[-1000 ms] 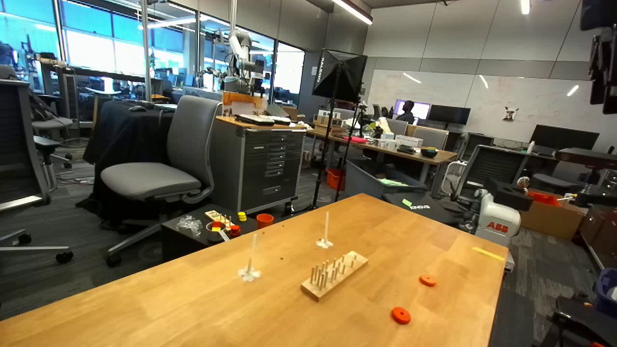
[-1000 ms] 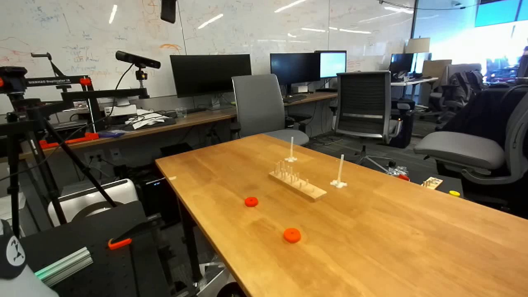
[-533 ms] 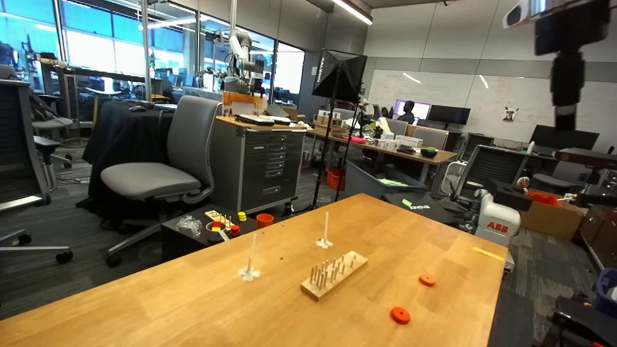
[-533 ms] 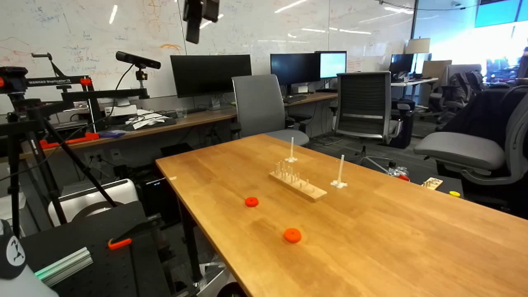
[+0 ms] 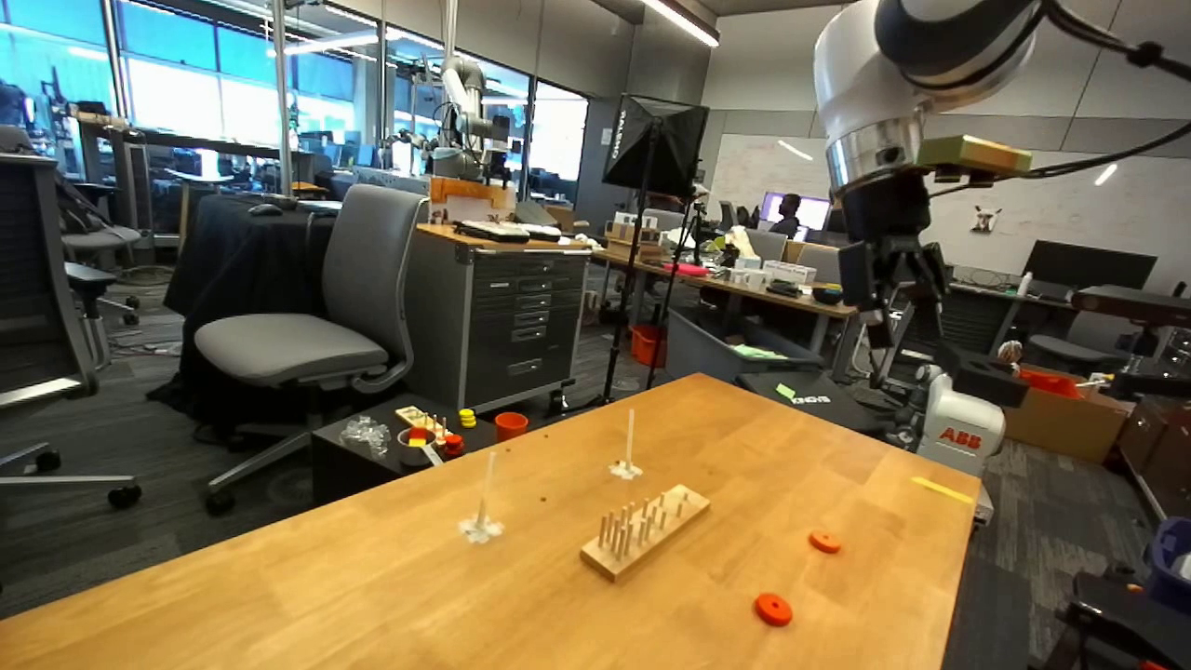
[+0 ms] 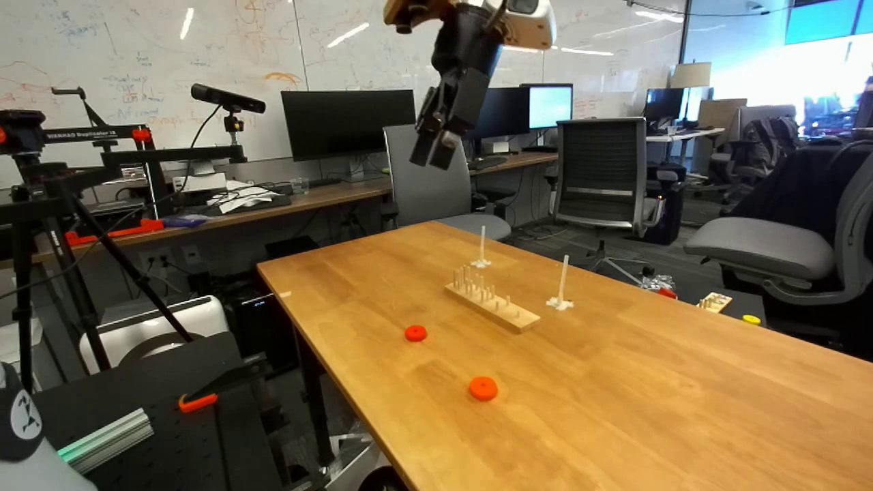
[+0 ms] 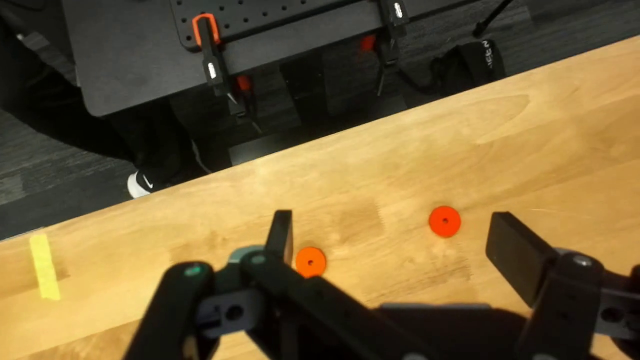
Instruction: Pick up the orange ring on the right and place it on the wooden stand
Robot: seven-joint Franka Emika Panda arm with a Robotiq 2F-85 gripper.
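On the worktop (image 6: pixel 648 382), left and right orange rings (image 6: pixel 416 333) (image 6: pixel 483 389) lay unpicked, the wooden stand (image 6: pixel 494 307) awaiting one, the end effector (image 7: pixel 397 242) spread.

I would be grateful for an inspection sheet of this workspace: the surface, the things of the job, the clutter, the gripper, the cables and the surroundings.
Surface: wooden table, with small dark marks.
Job's things: orange ring, further right in both exterior views, flat on the table; wooden stand, no ring on it.
Clutter: second orange ring; two thin posts; yellow tape.
Grippers: gripper open above the table, holding nothing.
Cables: black cables beside the arm, running out of the picture.
Surroundings: grey chair, drawer cabinet; in the wrist view, a shoe beyond the table edge.
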